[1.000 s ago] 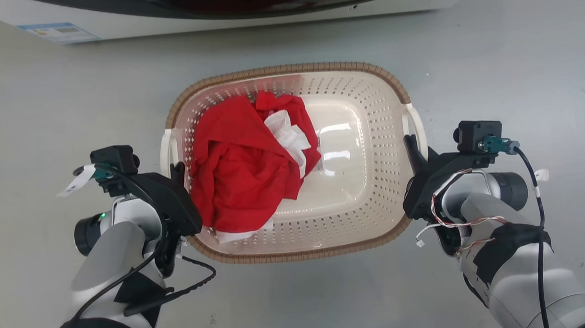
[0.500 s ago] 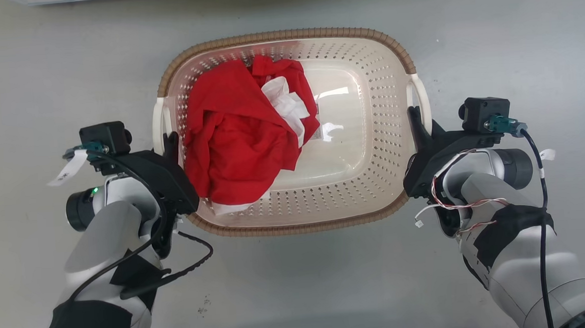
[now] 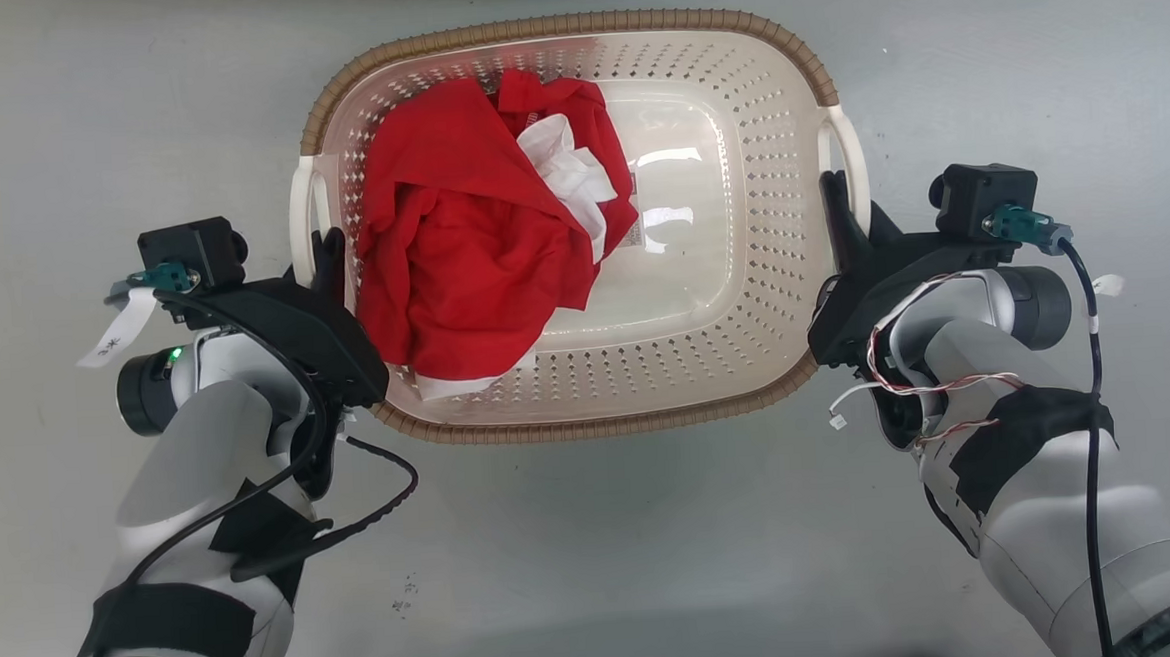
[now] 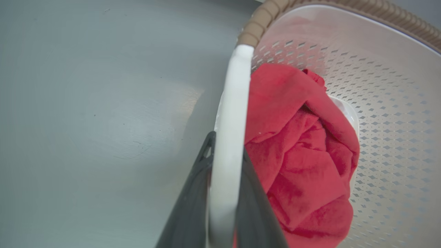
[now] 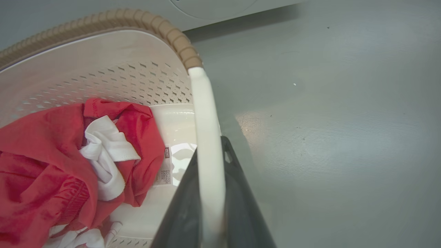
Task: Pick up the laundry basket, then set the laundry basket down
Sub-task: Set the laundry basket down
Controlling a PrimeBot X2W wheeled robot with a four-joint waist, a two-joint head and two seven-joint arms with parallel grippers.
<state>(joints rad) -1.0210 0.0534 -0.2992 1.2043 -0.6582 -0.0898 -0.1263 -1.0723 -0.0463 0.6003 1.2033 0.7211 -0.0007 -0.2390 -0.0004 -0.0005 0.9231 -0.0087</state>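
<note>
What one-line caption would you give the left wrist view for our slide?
Left end effector grips the white handle of the laundry basket, red garment inside.

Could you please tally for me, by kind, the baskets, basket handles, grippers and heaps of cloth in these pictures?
Baskets: 1, the laundry basket
Basket handles: 2, the left handle and the right handle
Grippers: 2, the left gripper and the right gripper
Cloth heaps: 1, the heap of cloth, red and white; its separate pieces cannot be counted
Total: 6
</note>
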